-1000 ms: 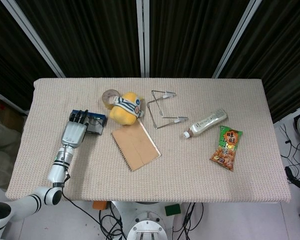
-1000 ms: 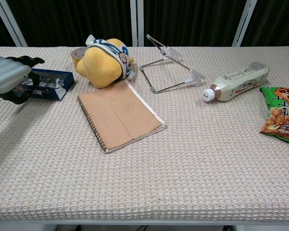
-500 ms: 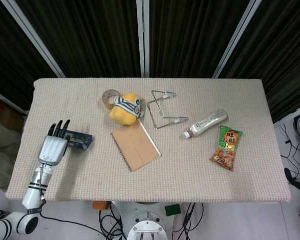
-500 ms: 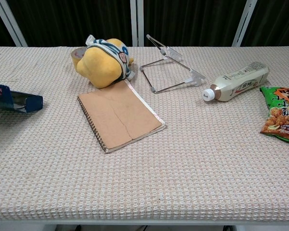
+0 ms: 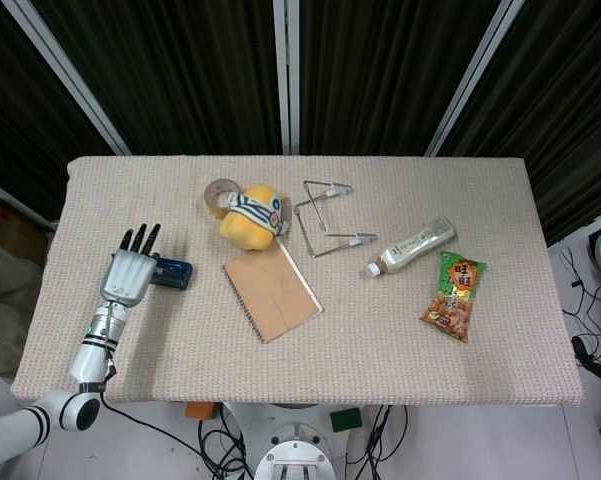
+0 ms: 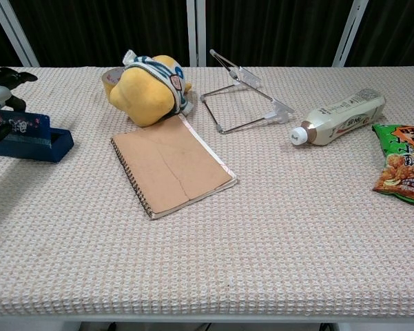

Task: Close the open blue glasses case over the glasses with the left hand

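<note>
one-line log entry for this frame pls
left hand: over left end of blue glasses case, fingers extended | case: on table, looks closed | right hand: not in view | brown notebook: untouched

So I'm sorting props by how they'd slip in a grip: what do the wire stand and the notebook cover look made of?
Wire stand: likely bare metal rod, thin, silvery and glinting. Notebook: matte brown card cover, seemingly kraft paper, faintly creased, with a dark spiral binding.
</note>
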Motion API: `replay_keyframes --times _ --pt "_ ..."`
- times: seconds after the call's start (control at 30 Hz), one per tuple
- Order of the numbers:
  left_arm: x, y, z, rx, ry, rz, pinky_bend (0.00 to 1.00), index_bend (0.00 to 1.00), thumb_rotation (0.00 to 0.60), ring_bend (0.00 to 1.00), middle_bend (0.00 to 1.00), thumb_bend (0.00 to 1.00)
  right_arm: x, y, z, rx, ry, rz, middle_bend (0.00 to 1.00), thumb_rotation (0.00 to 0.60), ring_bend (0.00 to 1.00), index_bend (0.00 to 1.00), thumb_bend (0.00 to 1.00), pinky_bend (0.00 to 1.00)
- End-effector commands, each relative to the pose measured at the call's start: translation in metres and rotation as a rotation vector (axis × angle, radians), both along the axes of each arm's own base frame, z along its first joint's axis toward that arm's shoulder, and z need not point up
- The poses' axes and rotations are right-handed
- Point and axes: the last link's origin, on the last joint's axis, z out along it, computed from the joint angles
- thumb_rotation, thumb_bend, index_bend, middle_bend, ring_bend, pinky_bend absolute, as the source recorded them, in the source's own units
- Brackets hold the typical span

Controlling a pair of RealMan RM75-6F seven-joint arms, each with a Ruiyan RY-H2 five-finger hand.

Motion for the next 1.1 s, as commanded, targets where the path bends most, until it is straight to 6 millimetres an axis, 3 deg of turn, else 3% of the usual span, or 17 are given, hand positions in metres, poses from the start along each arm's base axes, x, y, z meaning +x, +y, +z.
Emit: replay_keyframes --times 0.03,0.17,0.2,0.27,0.33,0.43,0.7,1.1 --pt "0.001 0.005 -0.002 0.002 0.008 0.005 0.15 0.69 0.6 0.0 0.0 0.48 -0.002 0.0 -0.002 0.005 -0.004 -0.006 0.0 0.6 0.0 0.0 0.31 0.0" --pt "0.003 0.01 -0.005 0.012 0.006 -0.002 0.15 0.65 0.6 0.0 0.0 0.48 -0.004 -0.002 -0.003 0.008 -0.005 -0.009 0.0 0.6 0.0 0.0 0.31 0.0" --pt "0.003 0.011 -0.006 0.015 0.006 -0.006 0.15 0.6 0.6 0.0 0.0 0.47 -0.004 -0.002 -0.004 0.009 -0.005 -0.01 0.0 0.6 0.0 0.0 0.31 0.0" --pt "0.003 0.012 -0.009 0.016 0.009 -0.009 0.15 0.44 0.6 0.0 0.0 0.47 -0.004 -0.003 -0.004 0.01 -0.004 -0.01 0.0 0.6 0.0 0.0 0.31 0.0" --pt "0.002 0.014 -0.012 0.016 0.011 -0.004 0.15 0.2 0.6 0.0 0.0 0.47 -0.004 -0.003 -0.004 0.009 -0.003 -0.009 0.0 0.6 0.0 0.0 0.31 0.0" --pt "0.004 0.016 -0.015 0.028 -0.016 -0.003 0.14 0.01 0.6 0.0 0.0 0.46 -0.004 -0.003 -0.003 0.006 -0.003 -0.008 0.0 0.6 0.0 0.0 0.31 0.0" --pt "0.003 0.023 -0.02 0.045 -0.052 -0.008 0.14 0.0 0.6 0.0 0.0 0.44 -0.003 -0.002 -0.001 0.001 -0.002 -0.006 0.0 0.6 0.0 0.0 0.31 0.0" --pt "0.003 0.027 -0.019 0.062 -0.06 -0.008 0.14 0.0 0.6 0.0 0.0 0.23 -0.003 -0.001 0.0 -0.003 -0.006 -0.002 0.0 0.6 0.0 0.0 0.31 0.0"
